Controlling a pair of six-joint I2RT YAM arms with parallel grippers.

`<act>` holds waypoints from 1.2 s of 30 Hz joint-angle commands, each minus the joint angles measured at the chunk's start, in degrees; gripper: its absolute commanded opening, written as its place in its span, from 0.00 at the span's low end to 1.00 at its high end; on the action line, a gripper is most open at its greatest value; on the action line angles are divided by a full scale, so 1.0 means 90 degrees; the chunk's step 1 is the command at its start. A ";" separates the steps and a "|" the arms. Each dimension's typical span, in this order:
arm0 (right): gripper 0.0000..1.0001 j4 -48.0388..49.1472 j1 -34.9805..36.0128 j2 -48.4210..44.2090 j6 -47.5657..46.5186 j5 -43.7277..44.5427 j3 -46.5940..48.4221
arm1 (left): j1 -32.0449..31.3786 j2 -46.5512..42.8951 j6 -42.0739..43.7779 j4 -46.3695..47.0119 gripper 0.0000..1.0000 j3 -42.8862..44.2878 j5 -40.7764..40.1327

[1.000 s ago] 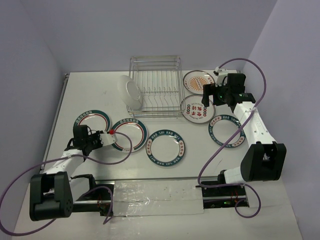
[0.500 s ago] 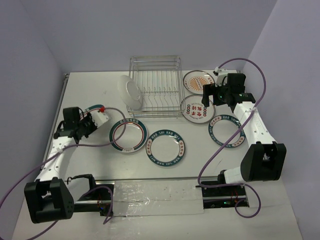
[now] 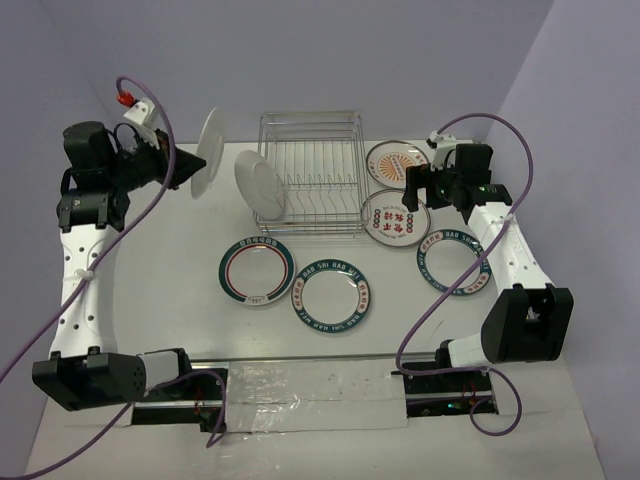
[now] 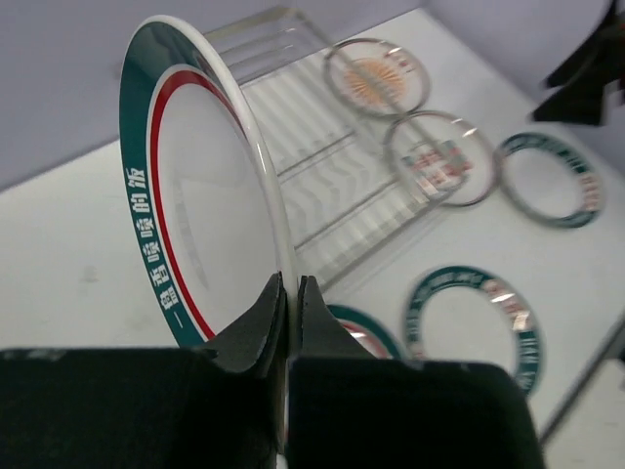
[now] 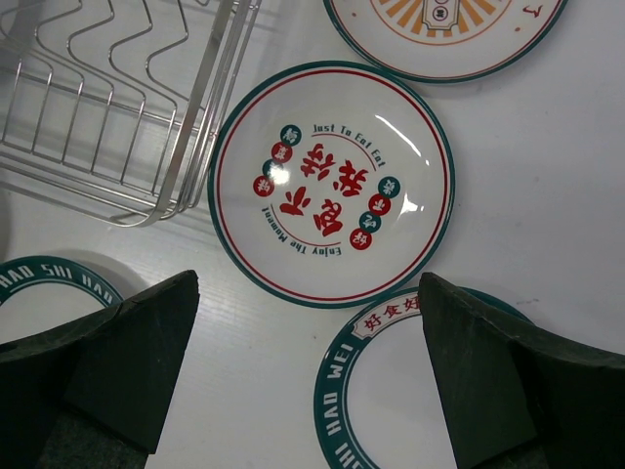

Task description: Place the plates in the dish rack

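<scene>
One plate (image 3: 208, 152) hung on edge in the air at the upper left of the overhead frame, left of the dish rack (image 3: 310, 165) and apart from it. The left gripper (image 3: 188, 166) was clamped tight on its rim; the left wrist view showed both fingers (image 4: 264, 322) pinching the lower edge, teal and red rings facing left. A second plate (image 3: 262, 187) stood on edge at the rack's left end, plain white side outward. Five plates lay flat on the desk (image 3: 400, 330): two below the rack (image 3: 257, 271) (image 3: 333, 297) and three to its right (image 3: 397, 162) (image 3: 394, 216) (image 3: 453, 262). The right gripper (image 5: 305, 322) hovered wide open and empty over the red-lettered plate (image 5: 332, 186).
</scene>
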 commanded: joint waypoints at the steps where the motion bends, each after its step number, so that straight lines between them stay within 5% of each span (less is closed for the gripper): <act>1: 1.00 -0.0028 -0.0024 -0.0096 0.0051 -0.0098 0.0303 | -0.0272 -0.0028 -0.2797 0.1888 0.00 -0.0160 0.1145; 11: 1.00 -0.0077 -0.0024 -0.0008 0.0110 -0.0088 0.0381 | -0.0889 0.0499 -0.5985 0.5565 0.00 -0.1695 0.1508; 21: 1.00 -0.0174 -0.0024 0.0061 0.0071 -0.0039 0.0450 | -0.1006 0.1475 -0.5957 0.6162 0.00 -0.1666 0.0912; 36: 1.00 -0.0223 -0.0024 0.0119 -0.0007 0.0020 0.0489 | -0.0987 0.2276 -0.5517 0.5751 0.00 -0.1441 0.0267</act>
